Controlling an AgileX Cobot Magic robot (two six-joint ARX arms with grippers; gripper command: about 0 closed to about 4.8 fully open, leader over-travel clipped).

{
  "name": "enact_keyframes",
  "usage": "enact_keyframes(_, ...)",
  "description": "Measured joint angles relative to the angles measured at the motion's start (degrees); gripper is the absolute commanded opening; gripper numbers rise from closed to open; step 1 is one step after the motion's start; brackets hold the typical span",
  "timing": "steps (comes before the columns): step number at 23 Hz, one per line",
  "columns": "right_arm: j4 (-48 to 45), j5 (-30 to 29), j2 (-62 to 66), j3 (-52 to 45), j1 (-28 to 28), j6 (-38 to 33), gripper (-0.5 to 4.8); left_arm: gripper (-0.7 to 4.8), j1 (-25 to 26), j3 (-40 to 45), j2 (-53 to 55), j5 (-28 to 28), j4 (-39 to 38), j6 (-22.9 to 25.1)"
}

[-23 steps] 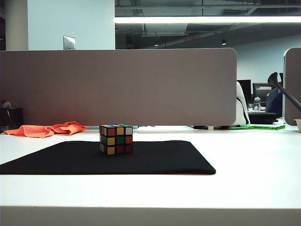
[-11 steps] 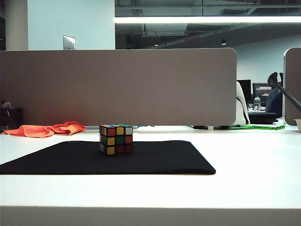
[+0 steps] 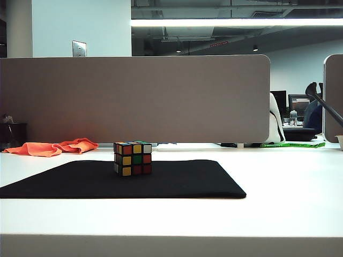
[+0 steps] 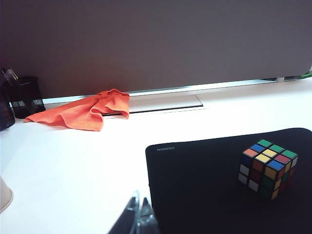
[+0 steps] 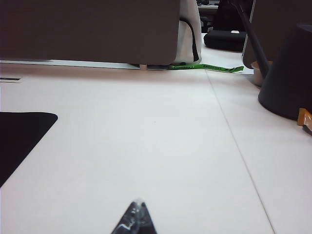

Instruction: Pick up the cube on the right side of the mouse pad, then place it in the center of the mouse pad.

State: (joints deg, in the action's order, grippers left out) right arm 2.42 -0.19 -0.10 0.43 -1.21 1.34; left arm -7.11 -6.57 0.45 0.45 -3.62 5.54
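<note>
From my station the biggest thing in front of me is the white surface, backed by a grey partition. On it lies the black mouse pad, flat, its long axis running across the exterior view; the left wrist view shows a small printed logo near one of its corners. Behind the pad's left end a crumpled orange cloth sits against the partition, well apart from the work.

The puzzle cube stands on the pad, square on one face, somewhat toward the far edge. It has no long axis; it is turned so that one sticker face looks almost straight at the exterior camera. In the left wrist view it sits near the pad's middle, so I judge the placement is already made and the cube was set down flat so it would not roll or tip.

Neither arm appears in the exterior view. The left hand hovers well above the bare surface just beside the pad's edge, well apart from the cube, fingertips pressed together on nothing. The right hand is over bare surface off the pad's right side, also pressed together and empty.
</note>
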Motion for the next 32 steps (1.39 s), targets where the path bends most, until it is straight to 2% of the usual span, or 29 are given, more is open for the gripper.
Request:
enact_keyframes(5, 0.00, 0.13, 0.00, 0.00, 0.00, 0.00, -0.06, -0.06, 0.00, 0.00, 0.00, 0.13, 0.00, 0.00)
enact_keyframes(15, 0.02, 0.11, 0.00, 0.00, 0.00, -0.02, -0.06, -0.06, 0.00, 0.00, 0.00, 4.44, -0.02, 0.02)
enact_keyframes(24, 0.00, 0.11, 0.00, 0.00, 0.00, -0.02, -0.06, -0.06, 0.00, 0.00, 0.00, 3.32, -0.02, 0.02)
enact_keyframes(27, 0.00, 0.11, 0.00, 0.00, 0.00, -0.02, -0.06, -0.06, 0.00, 0.92, 0.04, -0.31, 0.87, 0.02)
enact_keyframes(32, 0.00, 0.11, 0.00, 0.00, 0.00, -0.02, -0.06, -0.06, 0.00, 1.51, 0.07, -0.94, 2.67, 0.04)
